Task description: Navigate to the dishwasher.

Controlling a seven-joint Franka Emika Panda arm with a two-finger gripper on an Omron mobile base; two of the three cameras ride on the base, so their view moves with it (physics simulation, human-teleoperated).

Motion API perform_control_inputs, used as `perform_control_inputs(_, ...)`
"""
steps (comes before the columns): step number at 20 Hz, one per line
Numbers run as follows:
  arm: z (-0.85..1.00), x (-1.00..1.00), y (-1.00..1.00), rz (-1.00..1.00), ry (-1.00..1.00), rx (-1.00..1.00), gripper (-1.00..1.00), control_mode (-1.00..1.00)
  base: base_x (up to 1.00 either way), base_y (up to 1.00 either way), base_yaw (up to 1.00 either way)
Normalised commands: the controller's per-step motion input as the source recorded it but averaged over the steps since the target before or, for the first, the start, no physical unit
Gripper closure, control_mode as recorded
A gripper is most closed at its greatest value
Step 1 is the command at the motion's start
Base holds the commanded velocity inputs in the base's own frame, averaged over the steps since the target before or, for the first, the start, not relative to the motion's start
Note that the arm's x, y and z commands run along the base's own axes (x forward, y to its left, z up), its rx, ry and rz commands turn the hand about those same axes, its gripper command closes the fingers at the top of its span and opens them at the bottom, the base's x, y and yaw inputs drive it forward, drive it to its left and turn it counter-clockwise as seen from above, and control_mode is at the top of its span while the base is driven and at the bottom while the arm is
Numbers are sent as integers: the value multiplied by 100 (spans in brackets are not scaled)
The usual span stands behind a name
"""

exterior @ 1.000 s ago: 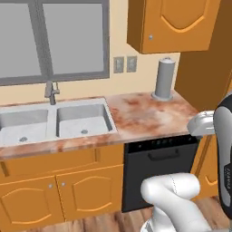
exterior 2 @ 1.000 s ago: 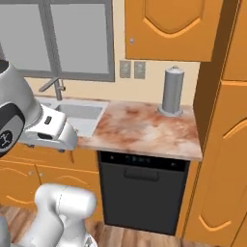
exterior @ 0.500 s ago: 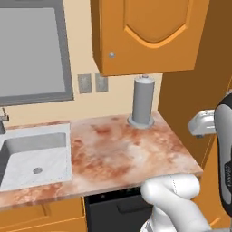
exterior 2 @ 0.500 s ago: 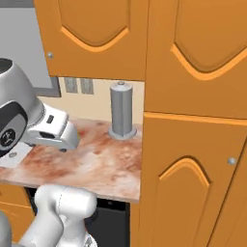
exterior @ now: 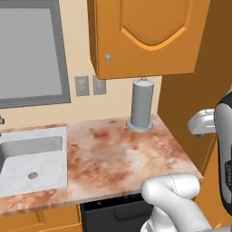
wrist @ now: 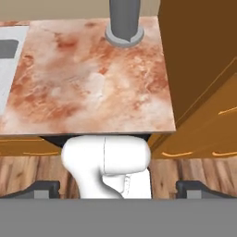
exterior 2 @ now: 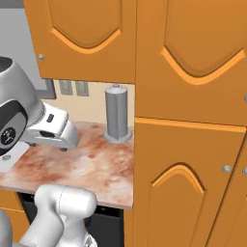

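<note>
Gripper (wrist: pixel 118 187): fingers wide apart, empty, held in front of the counter (wrist: pixel 92 83). Dishwasher (exterior: pixel 120 215): black front under the counter's near edge, beside the arm. Grey cylinder (exterior: pixel 142 105) at the back; sink (exterior: pixel 31 158) left

- The left base view looks forward and down from behind the arm on its left side, close to the marbled tabletop (exterior: pixel 118 158), with the sink (exterior: pixel 31 158) at the left edge and the grey cylinder (exterior: pixel 142 105) against the back wall.
- The right base view looks from behind the arm on its right side, facing the tall orange cabinet (exterior 2: pixel 190 144) at close range.
- The hand view looks steeply down along the end effector (wrist: pixel 118 189) onto the tabletop (wrist: pixel 92 78).
- All three views share the tabletop and the grey cylinder (exterior 2: pixel 118 118) (wrist: pixel 124 18); both base views also take in the dishwasher (exterior: pixel 120 217) (exterior 2: pixel 108 226) top edge.
</note>
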Motion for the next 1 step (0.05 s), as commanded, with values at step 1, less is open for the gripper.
perform_control_inputs(1, 0, 0, 0, 0, 0, 0, -100, 100, 3, 0, 0)
